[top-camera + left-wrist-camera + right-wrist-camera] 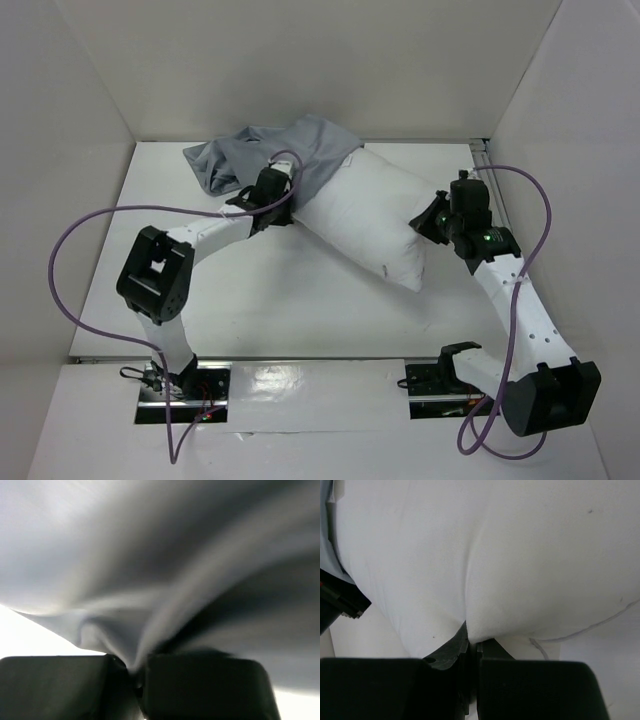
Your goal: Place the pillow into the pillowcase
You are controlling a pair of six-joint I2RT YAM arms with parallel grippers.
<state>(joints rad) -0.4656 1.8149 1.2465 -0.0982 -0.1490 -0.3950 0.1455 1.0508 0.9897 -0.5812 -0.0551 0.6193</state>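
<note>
Your left gripper (135, 672) is clenched on a fold of the pillowcase (235, 158) at eleven o'clock. Your right gripper (470, 647) pinches the pillow (370, 215) at three. The pillow lies at centre, its far end under the pillowcase. Both look soft and light, so grip the seams, not the bulk.

You have a white table (300, 320) boxed in by white panels: a back panel (300, 60) along the table's far edge, a left panel (50, 200) and a right panel (580, 120) at its sides. A short metal rail (481, 150) sits at the table's far right corner. A glossy white strip (310, 385) runs along the table's near edge, with a dark plate (215, 385) toward the strip's left end and another dark plate (425, 402) toward its right.
</note>
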